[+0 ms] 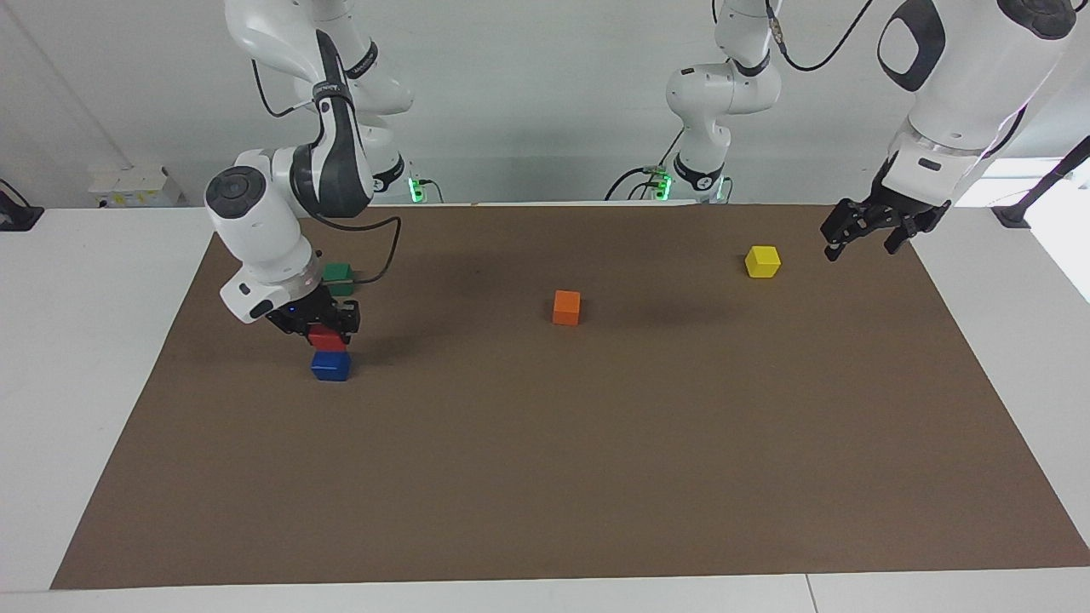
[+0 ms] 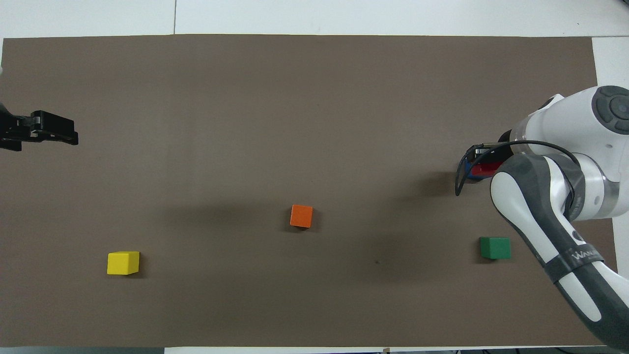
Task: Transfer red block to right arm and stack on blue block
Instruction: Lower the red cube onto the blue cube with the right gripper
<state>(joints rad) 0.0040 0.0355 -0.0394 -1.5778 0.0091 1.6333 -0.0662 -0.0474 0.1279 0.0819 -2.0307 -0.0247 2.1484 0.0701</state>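
The red block [image 1: 328, 340] is held in my right gripper [image 1: 327, 333], which is shut on it directly over the blue block [image 1: 330, 366]. I cannot tell whether its underside and the blue block's top face are pressed together. In the overhead view the right arm covers most of this, leaving a strip of the red block [image 2: 484, 170] and a sliver of the blue block [image 2: 468, 171] showing. My left gripper [image 1: 858, 251] hangs open and empty over the mat's edge at the left arm's end, high up and well away from the yellow cube, and also shows as the left gripper [image 2: 73, 137] from overhead.
A green cube [image 1: 338, 277] lies nearer to the robots than the blue block. An orange cube [image 1: 566, 307] sits mid-table, and a yellow cube [image 1: 762, 261] lies toward the left arm's end. All rest on a brown mat [image 1: 596, 477].
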